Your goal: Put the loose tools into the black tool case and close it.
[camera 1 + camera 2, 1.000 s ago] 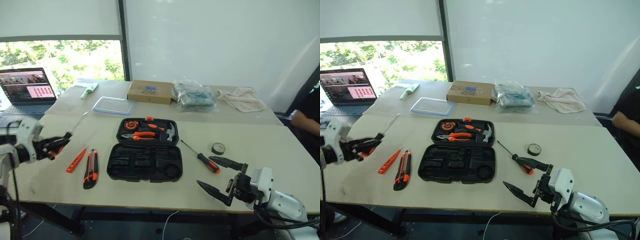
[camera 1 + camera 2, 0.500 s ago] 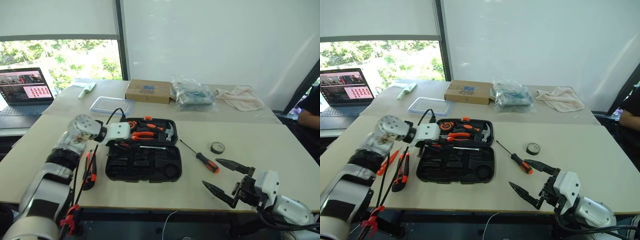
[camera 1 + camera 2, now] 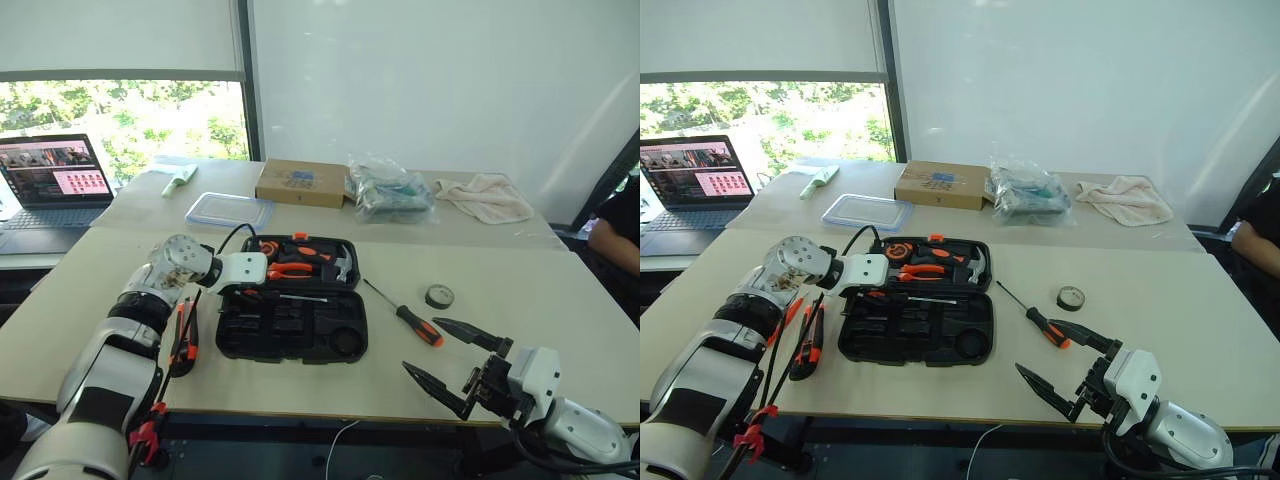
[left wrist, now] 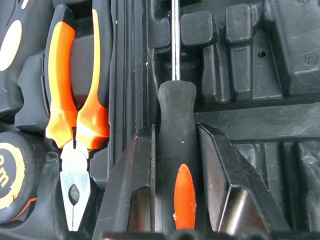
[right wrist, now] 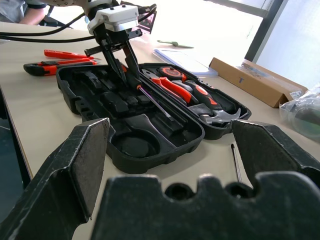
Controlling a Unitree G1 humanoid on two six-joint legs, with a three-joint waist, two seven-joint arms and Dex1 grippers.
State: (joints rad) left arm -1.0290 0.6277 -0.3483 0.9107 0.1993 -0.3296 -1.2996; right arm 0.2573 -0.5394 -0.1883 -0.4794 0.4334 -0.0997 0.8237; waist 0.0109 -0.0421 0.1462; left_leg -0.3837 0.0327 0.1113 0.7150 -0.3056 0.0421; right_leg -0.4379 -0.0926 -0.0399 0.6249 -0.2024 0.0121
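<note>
Left tool grips screwdriver inside tool case.

In the left wrist view the screwdriver runs out past the picture's upper edge, so its tip cannot be seen, and the butt of its handle is cut off at the lower edge between the jaws. The tape measure is clipped by the side edge. From the head, the left gripper hides the near left corner of the case lid. The small orange screwdriver lies partly behind the left arm. The laptop is cut by the frame edge, its screen too small to read. A person's arm is cropped at the right.
</note>
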